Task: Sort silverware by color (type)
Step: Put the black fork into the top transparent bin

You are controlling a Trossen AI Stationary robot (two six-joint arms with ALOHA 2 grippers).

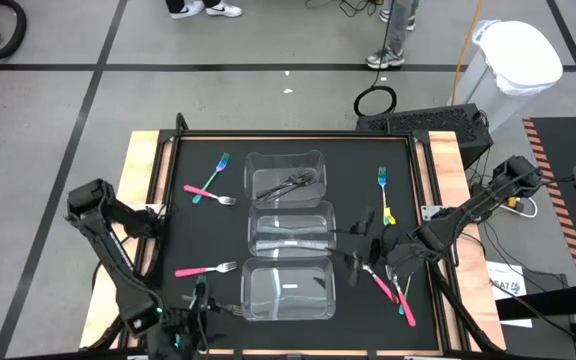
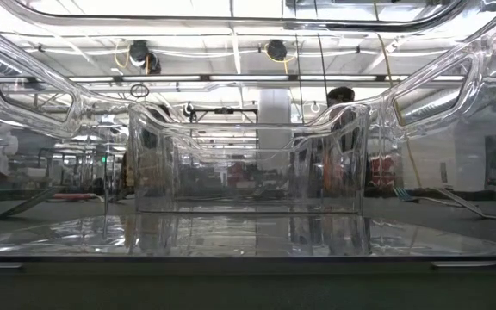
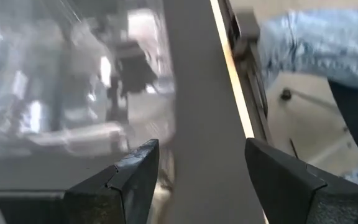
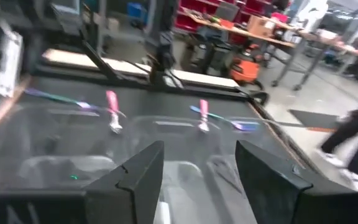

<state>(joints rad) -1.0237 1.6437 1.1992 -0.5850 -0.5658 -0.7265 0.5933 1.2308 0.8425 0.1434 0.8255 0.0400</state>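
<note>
I had the right gripper (image 1: 393, 262), jaws parted and empty, hovering just above two pink forks (image 1: 393, 288) lying lengthwise toward the counter's (image 1: 198, 225) near-right corner, nearer than my open left gripper (image 1: 200, 300).

Three clear bins (image 1: 288, 232) stacked down the middle of the surface (image 1: 198, 230) block any straight crossing. Open lanes both sides, dotted with loose forks (image 1: 206, 268); right gripper (image 1: 376, 250) crowds the right lane.

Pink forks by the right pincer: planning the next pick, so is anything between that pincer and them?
Nothing visible. The right pincer, open, hovers beside the pink forks on bare mat; the clear bins sit off to its side.
</note>
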